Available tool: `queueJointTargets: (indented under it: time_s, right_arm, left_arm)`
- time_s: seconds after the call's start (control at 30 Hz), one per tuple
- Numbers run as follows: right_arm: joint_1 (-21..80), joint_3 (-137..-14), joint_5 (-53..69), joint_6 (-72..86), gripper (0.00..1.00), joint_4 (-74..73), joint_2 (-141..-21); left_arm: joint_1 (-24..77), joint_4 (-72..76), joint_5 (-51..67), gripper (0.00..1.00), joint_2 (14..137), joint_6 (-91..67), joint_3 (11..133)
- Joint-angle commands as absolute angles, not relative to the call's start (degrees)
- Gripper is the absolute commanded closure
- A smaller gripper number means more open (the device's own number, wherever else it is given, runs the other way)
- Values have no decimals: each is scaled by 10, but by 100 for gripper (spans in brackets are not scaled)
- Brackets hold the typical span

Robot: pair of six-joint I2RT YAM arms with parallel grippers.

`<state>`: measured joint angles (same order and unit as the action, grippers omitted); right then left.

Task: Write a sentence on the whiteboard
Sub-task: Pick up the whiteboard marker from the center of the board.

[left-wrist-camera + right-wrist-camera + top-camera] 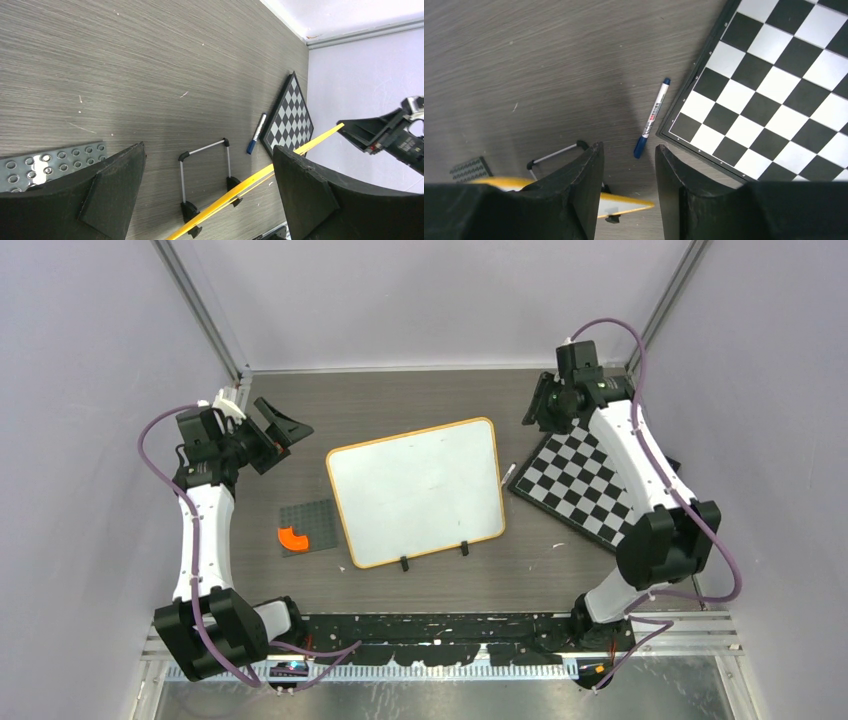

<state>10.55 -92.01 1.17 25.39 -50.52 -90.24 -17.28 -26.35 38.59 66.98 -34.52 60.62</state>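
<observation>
The whiteboard [415,490], white with an orange-yellow frame, stands propped on two black clip feet mid-table; its yellow edge [260,177] and one corner [624,205] show in the wrist views. A blue-capped marker [509,476] [256,133] [653,117] lies on the table between the whiteboard and the checkered board. My right gripper [535,412] [629,146] hovers above the marker, its jaws apart with nothing between them. Far left of the whiteboard, my left gripper [283,437] [208,148] is wide open and empty.
A black-and-white checkered board [585,485] [774,85] lies right of the marker. A grey studded baseplate [305,525] [50,162] with an orange piece [293,537] sits left of the whiteboard. A wire stand [205,150] props the whiteboard from behind. Walls enclose the table.
</observation>
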Motion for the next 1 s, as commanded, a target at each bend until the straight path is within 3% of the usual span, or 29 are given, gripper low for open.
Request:
queueJointTargets:
  time_s: [0.0,0.97]
  right_arm:
    - [115,-910,-29,326,53,-470,-933]
    - [205,-794,-70,402,63,-423,-1092]
  left_arm:
    - [-177,-236,388,0,651,-350,622]
    - [-177,-227,399,0,654,-361,611]
